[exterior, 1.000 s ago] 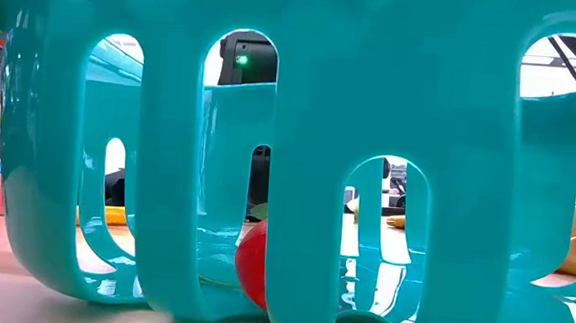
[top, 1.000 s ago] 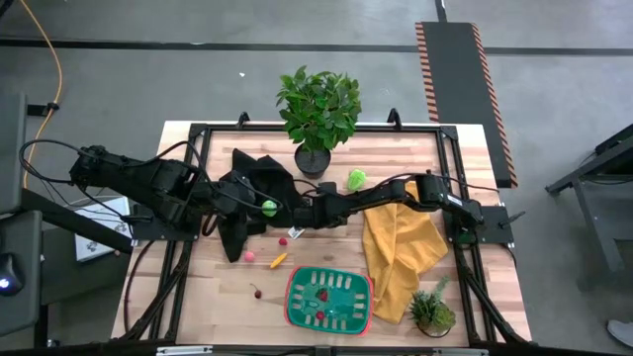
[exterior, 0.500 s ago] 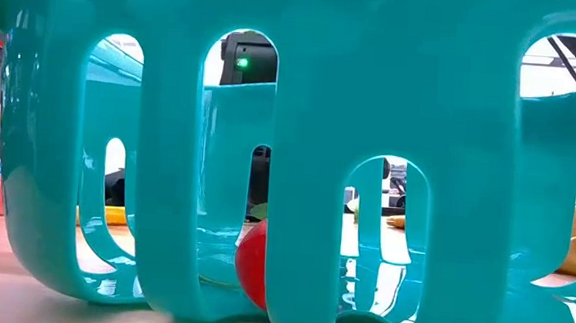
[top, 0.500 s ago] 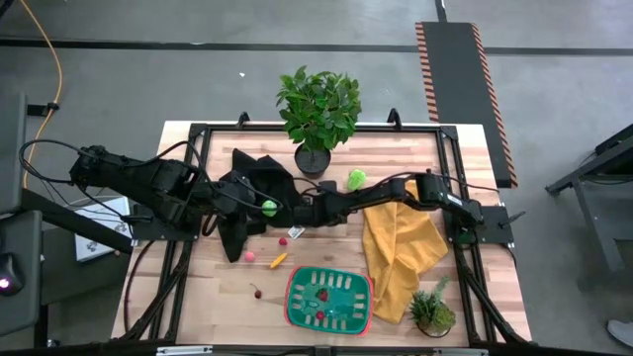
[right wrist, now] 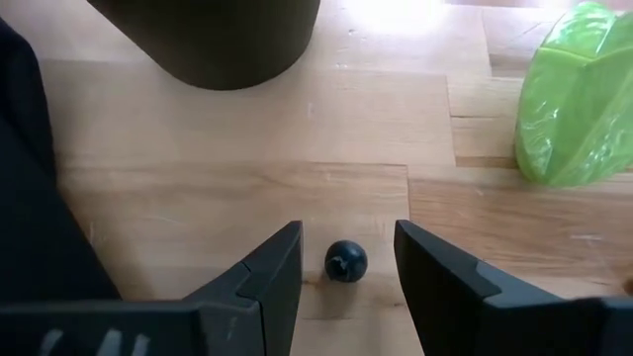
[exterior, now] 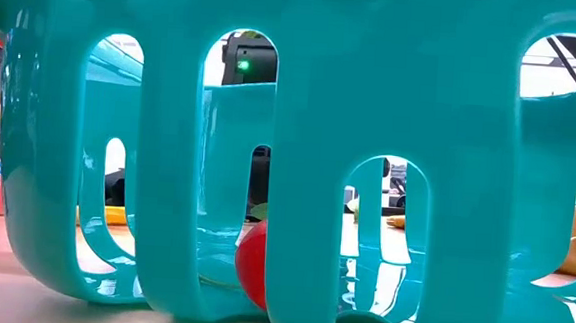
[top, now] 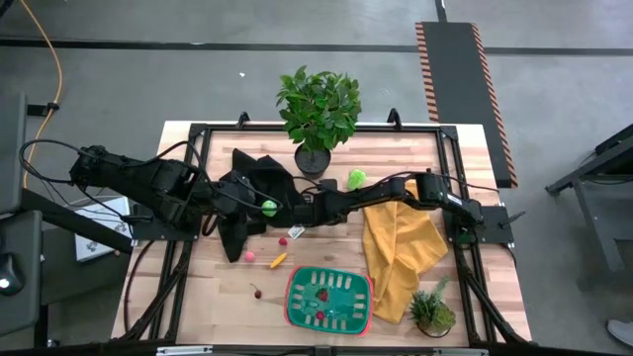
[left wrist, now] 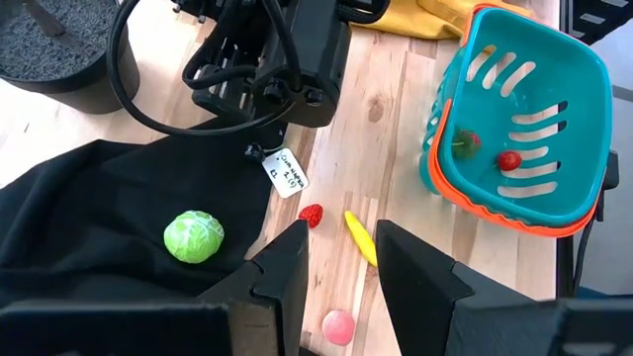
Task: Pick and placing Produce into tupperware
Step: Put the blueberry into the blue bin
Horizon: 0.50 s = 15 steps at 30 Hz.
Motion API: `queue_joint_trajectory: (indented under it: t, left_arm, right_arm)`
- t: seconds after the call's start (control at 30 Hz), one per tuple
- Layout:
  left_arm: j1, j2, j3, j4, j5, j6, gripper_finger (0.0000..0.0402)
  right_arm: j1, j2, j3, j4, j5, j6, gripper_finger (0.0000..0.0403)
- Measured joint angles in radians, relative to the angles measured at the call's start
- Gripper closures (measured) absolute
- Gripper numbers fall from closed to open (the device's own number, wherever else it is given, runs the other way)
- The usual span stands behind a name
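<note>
My right gripper (right wrist: 347, 269) is low over the wood beside the black cloth (top: 247, 183), open. A small dark ball (right wrist: 346, 260) rests on the wood between its fingers, with a gap on each side. My left gripper (left wrist: 341, 259) hangs open above the cloth, holding nothing. A lime-green ball (left wrist: 194, 236) rests on the cloth. A red bit (left wrist: 312, 215), a yellow piece (left wrist: 361, 237) and a pink ball (left wrist: 338, 326) lie on the wood. The green tupperware (top: 328, 298), red-rimmed, stands at the near edge with red bits inside.
A potted plant (top: 318, 109) stands at the far edge, with a pale green piece (top: 356, 179) beside it. A yellow cloth (top: 401, 247) and a small plant (top: 432, 310) lie at the right. A white tag (left wrist: 288, 170) lies by the black cloth. The tupperware's slotted wall (exterior: 299, 152) fills the low view.
</note>
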Motion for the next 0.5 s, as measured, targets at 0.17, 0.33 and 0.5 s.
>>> queue_joint_trajectory:
  t: [0.17,0.33,0.5]
  left_arm:
    - [0.0,0.0,0.0,-0.009,0.0,0.002,0.0291]
    - [0.0,0.0,0.0,-0.02,0.0,0.002,0.0291]
    - [0.0,0.0,0.0,-0.022,0.0,0.002,0.0291]
  right_arm:
    - [0.004,0.0,0.0,0.0,0.026,0.008,0.0249]
    - [0.012,0.0,0.0,-0.001,0.06,0.008,0.0249]
    - [0.013,0.0,-0.005,-0.002,0.067,0.024,0.0249]
